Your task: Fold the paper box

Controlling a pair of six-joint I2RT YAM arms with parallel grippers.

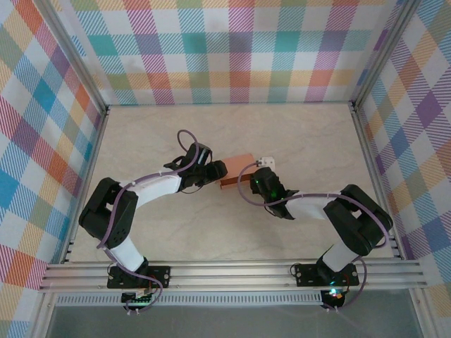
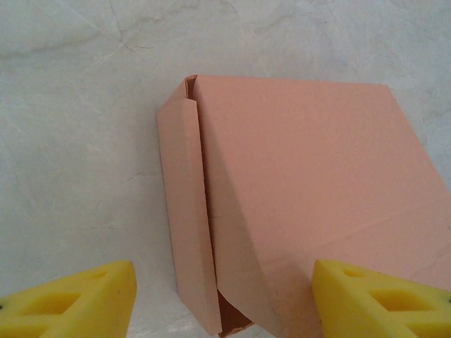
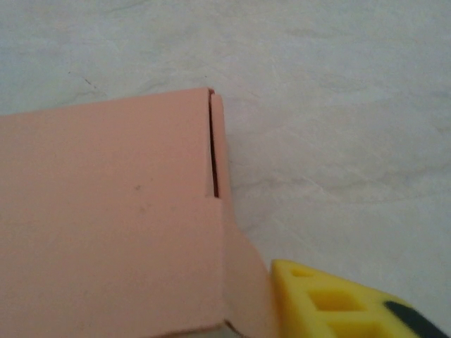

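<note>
Your left gripper (image 1: 213,173) sits at the left end of the paper box (image 1: 237,172) with its yellow fingers (image 2: 74,301) released. One stands clear of the card and the other overlaps it. The box lies flat in the middle of the table (image 1: 303,134), between both grippers, with a side flap slightly ajar. Your right gripper (image 1: 252,176) is at its right end. One finger (image 3: 331,303) touches a flap, but you cannot tell whether the gripper is released or clenched.

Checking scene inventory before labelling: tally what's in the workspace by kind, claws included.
paper box: 1
claws: 2 (left claw, right claw)
Total: 3
</note>
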